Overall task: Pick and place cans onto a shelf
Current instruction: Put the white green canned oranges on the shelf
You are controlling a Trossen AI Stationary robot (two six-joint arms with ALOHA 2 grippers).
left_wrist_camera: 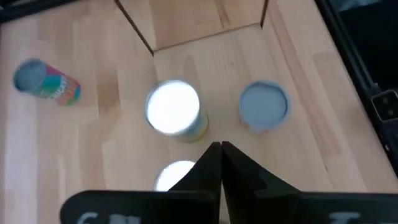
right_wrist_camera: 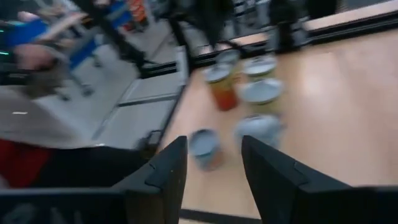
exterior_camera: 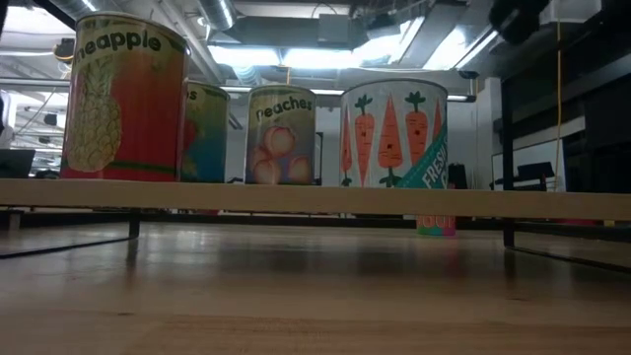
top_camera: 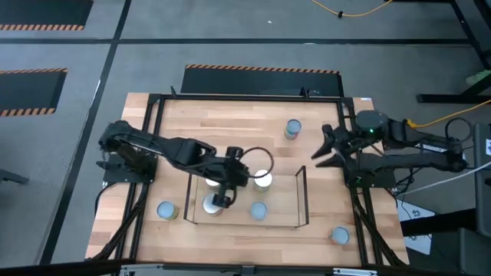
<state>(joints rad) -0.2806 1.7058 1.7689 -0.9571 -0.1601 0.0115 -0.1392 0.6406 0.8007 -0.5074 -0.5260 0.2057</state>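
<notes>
The shelf (top_camera: 282, 201) is a low light-wood board with black wire ends; the low view shows its edge (exterior_camera: 315, 200). Several cans stand upright on it: pineapple (exterior_camera: 123, 99), peaches (exterior_camera: 281, 133) and carrots (exterior_camera: 394, 123), plus one behind them (exterior_camera: 207, 133). My left gripper (top_camera: 223, 198) hangs shut over the shelf's left half. It is above and between a white-topped can (left_wrist_camera: 173, 107), a pale-blue-topped can (left_wrist_camera: 263, 106) and a third (left_wrist_camera: 174, 177), and it touches none. My right gripper (top_camera: 318, 146) stands open and empty off the shelf's far right corner.
Loose cans stand on the tabletop: one at the far middle (top_camera: 292, 129), one near the left (top_camera: 166, 210) and one at the near right (top_camera: 339, 235). A black frame (top_camera: 153, 107) runs round the table. Bare wood lies between the shelf and the far edge.
</notes>
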